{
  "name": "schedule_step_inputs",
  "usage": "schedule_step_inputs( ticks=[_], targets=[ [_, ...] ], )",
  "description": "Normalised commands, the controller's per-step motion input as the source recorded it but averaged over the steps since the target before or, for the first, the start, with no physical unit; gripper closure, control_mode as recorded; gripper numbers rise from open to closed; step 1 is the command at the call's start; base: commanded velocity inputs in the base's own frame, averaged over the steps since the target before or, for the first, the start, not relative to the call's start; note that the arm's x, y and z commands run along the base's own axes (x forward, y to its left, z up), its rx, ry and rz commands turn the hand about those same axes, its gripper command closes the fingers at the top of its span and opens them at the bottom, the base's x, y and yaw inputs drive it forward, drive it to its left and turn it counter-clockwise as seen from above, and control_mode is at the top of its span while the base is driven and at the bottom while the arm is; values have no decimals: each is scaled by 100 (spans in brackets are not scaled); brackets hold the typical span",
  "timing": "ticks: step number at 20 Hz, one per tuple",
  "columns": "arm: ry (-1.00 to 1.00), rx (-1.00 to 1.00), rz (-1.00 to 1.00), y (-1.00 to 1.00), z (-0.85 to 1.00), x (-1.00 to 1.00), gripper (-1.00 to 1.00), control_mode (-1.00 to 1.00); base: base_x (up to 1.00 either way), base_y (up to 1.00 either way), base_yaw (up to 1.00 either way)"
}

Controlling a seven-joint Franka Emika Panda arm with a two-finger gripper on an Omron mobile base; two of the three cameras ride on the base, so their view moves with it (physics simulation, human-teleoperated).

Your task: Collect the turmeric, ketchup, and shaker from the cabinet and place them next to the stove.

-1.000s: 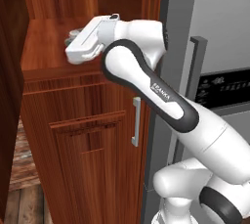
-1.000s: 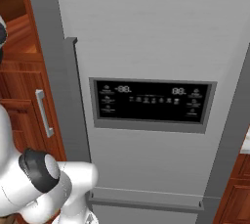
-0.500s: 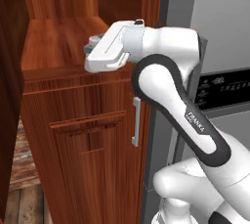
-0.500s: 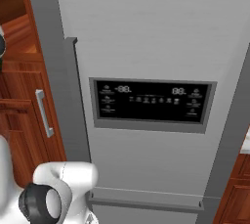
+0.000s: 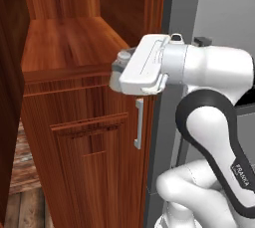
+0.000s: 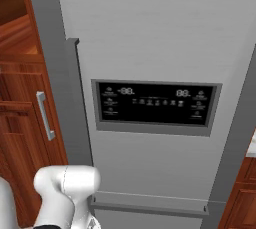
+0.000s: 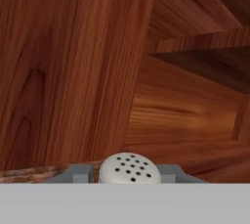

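cabinet: the tall reddish-brown wooden pantry cabinet (image 5: 74,122) is standing just left of and below the claw, its shelf niche lying bare.
claw: the claw (image 7: 128,171) is pinching the shaker.
shaker: the small pale grey-white cylindrical shaker (image 7: 129,169), its dotted cap showing, is sitting between the fingertips (image 7: 78,174).
risk: the shaker is probably slipping if the arm is swinging fast, or striking the grey bar handle (image 5: 139,122) below the claw.
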Motion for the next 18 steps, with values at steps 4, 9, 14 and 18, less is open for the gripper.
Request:
schedule_step_inputs(
  ticks=[4,9,14,18],
  targets=[
    [0,0,-2,-30,-12,-83,100,-100,0,0,0],
    [2,0,-3,-20,-19,-76,100,-100,0,0,0],
    [6,-1,-2,1,-49,-32,100,-100,0,0,0],
    [-1,-1,0,0,-15,-6,100,100,-24,-7,-1]
  ],
)
